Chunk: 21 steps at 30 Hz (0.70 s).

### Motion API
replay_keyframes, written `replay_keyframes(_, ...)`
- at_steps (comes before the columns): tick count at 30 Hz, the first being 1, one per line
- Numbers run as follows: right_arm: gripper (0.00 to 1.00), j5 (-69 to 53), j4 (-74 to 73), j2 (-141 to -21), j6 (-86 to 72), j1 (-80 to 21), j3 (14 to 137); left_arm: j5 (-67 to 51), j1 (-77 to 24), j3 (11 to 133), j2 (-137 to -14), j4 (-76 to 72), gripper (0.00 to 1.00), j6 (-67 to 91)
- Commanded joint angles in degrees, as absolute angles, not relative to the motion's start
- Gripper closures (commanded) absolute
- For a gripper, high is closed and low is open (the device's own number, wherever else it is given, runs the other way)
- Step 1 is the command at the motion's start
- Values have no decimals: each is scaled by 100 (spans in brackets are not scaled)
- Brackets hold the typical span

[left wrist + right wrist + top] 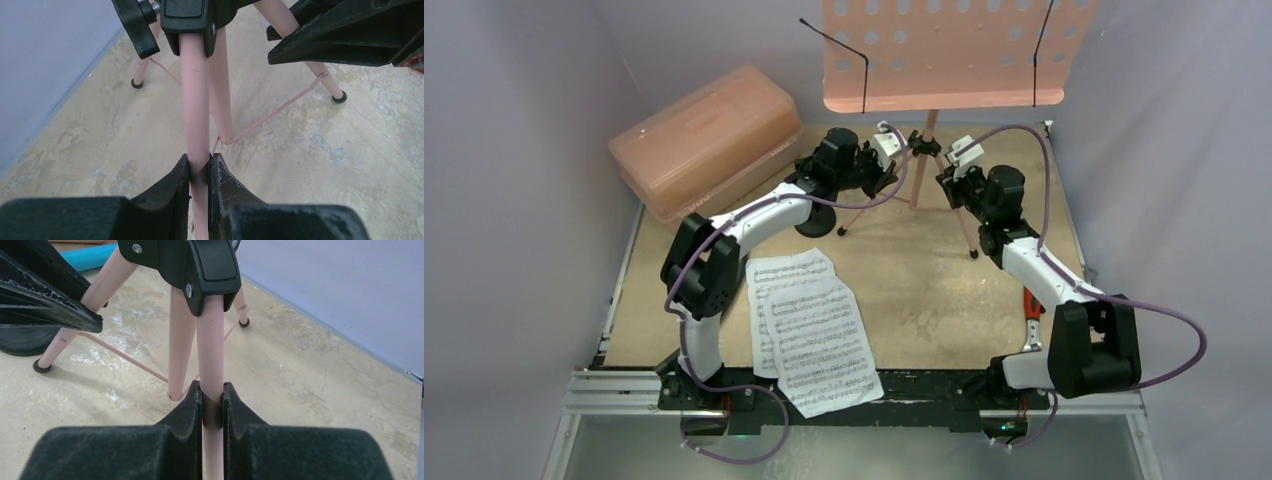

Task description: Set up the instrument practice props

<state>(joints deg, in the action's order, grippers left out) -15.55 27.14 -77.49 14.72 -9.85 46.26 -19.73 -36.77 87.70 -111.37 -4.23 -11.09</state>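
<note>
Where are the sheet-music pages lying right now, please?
In the top view, the two sheet-music pages lie overlapped on the table, near its front edge, just beside the left arm.

Plain lavender-grey walls point(514, 120) close in the tan tabletop point(944, 300) at nine, twelve and three o'clock. Its surface is worn, with pale scuffed patches. An aluminium rail point(614, 400) edges it at six o'clock.

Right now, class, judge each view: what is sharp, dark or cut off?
Top external: soft, even light, the sheet-music pages crisp, the music stand cropped at the top edge. Left wrist: the left gripper looms dark, the stand's leg sharp. Right wrist: the right gripper likewise dark, soft shadows by the feet.
</note>
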Motion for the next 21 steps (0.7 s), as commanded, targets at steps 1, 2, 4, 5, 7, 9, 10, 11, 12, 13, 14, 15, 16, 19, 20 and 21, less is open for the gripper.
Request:
replay_keyframes(1, 100, -2169, 2527, -7319, 1169, -1072, 4583, -1853, -3633, 8542, -10730, -355, 100, -1110)
replay_keyframes(2, 100, -2219, 2475, -7267, 1169, -1073, 4577, -1862, -3631, 8491, -10668, -345, 100, -1093)
replay_keyframes(4, 100, -2327, 2382, -7171, 1141, -1072, 4554, -1876, -3630, 8354, -10572, -343, 100, -1071)
replay_keyframes(5, 100, -2369, 2337, -7127, 1116, -1072, 4543, -1880, -3630, 8295, -10515, -335, 100, -1056)
replay_keyframes(7, 100, -2451, 2245, -7028, 1059, -1072, 4521, -1859, -3638, 8164, -10410, -342, 100, -1033)
replay_keyframes(9, 100, -2530, 2224, -6905, 1004, -1079, 4444, -1798, -3632, 8034, -10308, -349, 100, -1018)
replay_keyframes(10, 100, -2595, 2224, -6854, 969, -1080, 4405, -1778, -3632, 7971, -10263, -356, 100, -1012)
replay_keyframes(11, 100, -2649, 2213, -6806, 947, -1081, 4371, -1754, -3631, 7917, -10226, -360, 100, -1019)
replay_keyframes(12, 100, -2699, 2188, -6770, 923, -1088, 4342, -1735, -3634, 7863, -10196, -353, 100, -1015)
replay_keyframes(13, 100, -2744, 2158, -6727, 896, -1090, 4313, -1718, -3637, 7823, -10169, -351, 100, -1017)
replay_keyframes(14, 100, -2783, 2127, -6683, 872, -1096, 4281, -1708, -3637, 7788, -10144, -339, 100, -1010)
replay_keyframes(15, 100, -2819, 2090, -6637, 850, -1098, 4254, -1698, -3632, 7770, -10131, -335, 100, -1006)
replay_keyframes(16, 100, -2855, 2053, -6592, 830, -1103, 4221, -1696, -3638, 7751, -10113, -326, 100, -1006)
replay_keyframes(19, 100, -2900, 1997, -6449, 794, -1107, 4093, -1696, -3630, 7718, -10099, -308, 100, -1003)
replay_keyframes(20, 100, -2894, 1995, -6410, 785, -1107, 4055, -1696, -3636, 7727, -10094, -297, 100, -1016)
replay_keyframes(21, 100, -2894, 1980, -6381, 783, -1107, 4037, -1704, -3631, 7739, -10094, -291, 100, -1018)
